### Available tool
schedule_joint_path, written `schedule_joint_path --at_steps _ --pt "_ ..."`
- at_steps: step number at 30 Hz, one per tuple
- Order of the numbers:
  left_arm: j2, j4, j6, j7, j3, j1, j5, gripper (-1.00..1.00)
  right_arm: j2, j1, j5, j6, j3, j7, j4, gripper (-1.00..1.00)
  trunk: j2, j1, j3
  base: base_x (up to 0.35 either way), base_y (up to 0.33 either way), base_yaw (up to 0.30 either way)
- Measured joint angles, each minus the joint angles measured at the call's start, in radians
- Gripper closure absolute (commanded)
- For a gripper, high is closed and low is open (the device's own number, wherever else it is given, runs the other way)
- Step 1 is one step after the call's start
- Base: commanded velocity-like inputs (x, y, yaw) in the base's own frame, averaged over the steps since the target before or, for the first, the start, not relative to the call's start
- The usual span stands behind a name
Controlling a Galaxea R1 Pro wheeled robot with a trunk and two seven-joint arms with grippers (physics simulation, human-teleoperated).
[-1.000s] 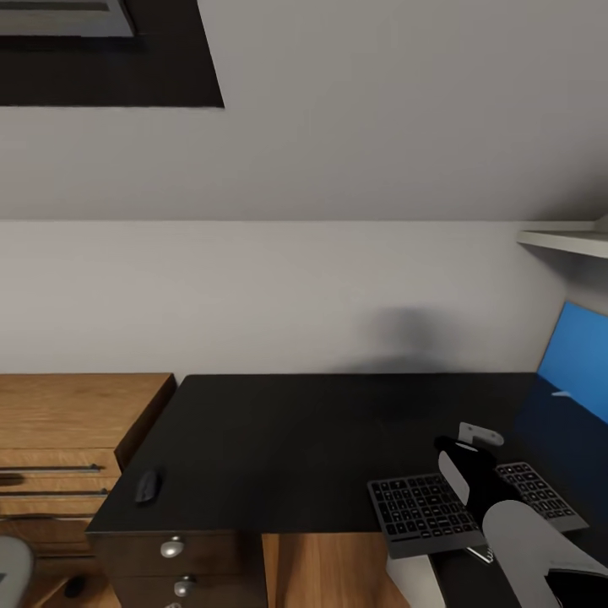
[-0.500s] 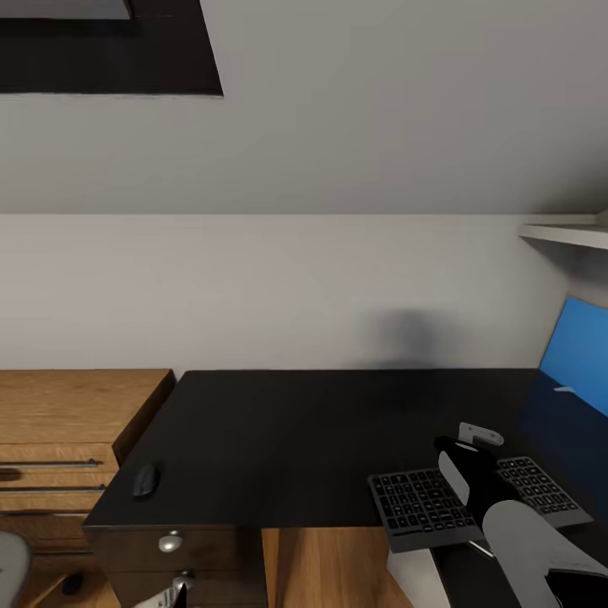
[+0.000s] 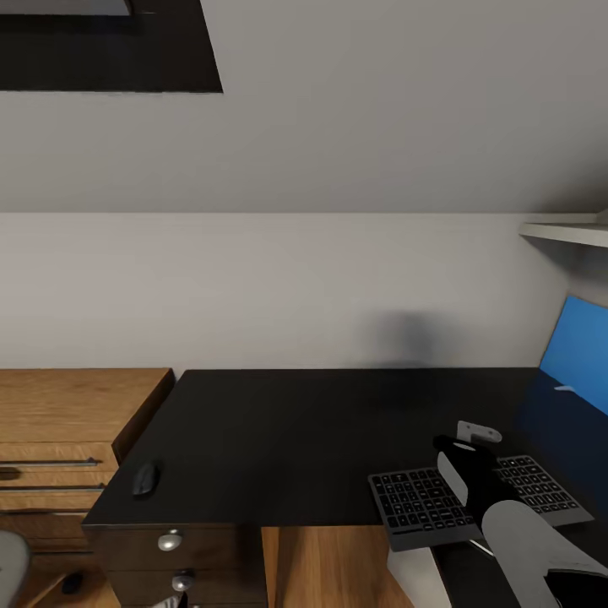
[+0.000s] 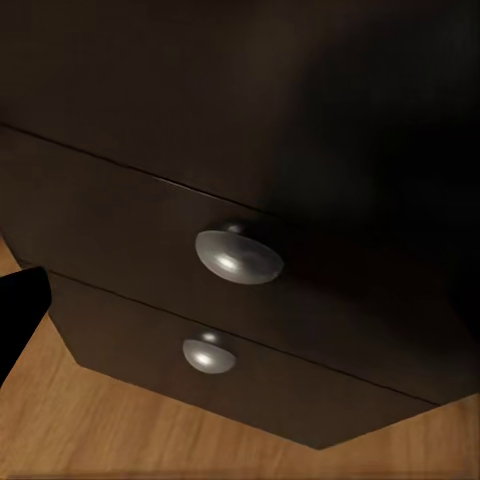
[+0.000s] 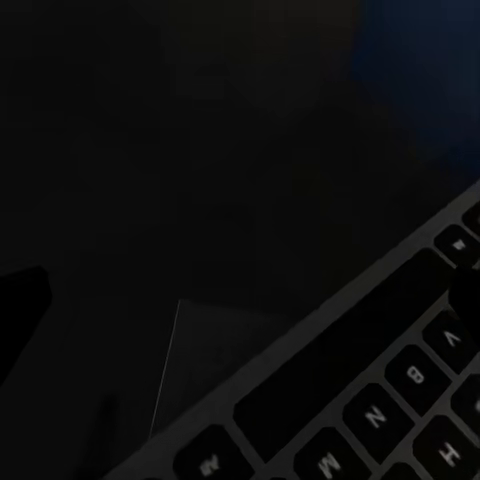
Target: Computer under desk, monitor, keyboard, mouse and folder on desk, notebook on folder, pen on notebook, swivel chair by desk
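The keyboard (image 3: 426,505) lies at the black desk's (image 3: 287,439) front right, its near-left corner past the front edge. Over the keyboard's far edge hangs my right gripper (image 3: 469,441). In the right wrist view the right gripper (image 5: 240,300) is open, with its dark fingertips (image 5: 20,310) wide apart. The keyboard's (image 5: 380,390) space-bar edge runs between them. The small black mouse (image 3: 145,479) rests at the desk's front left corner. My left gripper (image 3: 174,601) is low before the desk drawers (image 4: 150,220). One black fingertip (image 4: 18,312) shows beside two silver knobs (image 4: 238,256).
A light wooden drawer cabinet (image 3: 67,414) adjoins the desk's left end. A blue wall panel (image 3: 578,359) and a pale shelf (image 3: 566,232) are at the right. A grey sliver of the swivel chair (image 3: 10,557) shows at the bottom left. Something whitish (image 3: 409,583) sits under the desk.
The head view has tilted down slightly. My left gripper rose into the head view's bottom edge, then sank almost out. The keyboard, mouse and right gripper keep their places on the desk.
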Motion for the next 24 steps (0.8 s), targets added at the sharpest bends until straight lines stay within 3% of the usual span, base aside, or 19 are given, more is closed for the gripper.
schedule_joint_path --at_steps 15,24 --pt "0.0 0.001 0.025 0.001 -0.017 0.0 0.001 -1.0 -0.001 0.0 0.0 -0.001 -0.001 0.0 -0.004 -1.0 0.0 0.0 0.0 0.0 0.0 0.0" --pt "0.0 0.001 0.032 0.003 -0.017 0.0 0.001 -1.0 -0.001 0.0 0.001 -0.001 -0.001 -0.002 -0.004 -1.0 -0.063 0.034 -0.028 0.0 0.0 0.0"
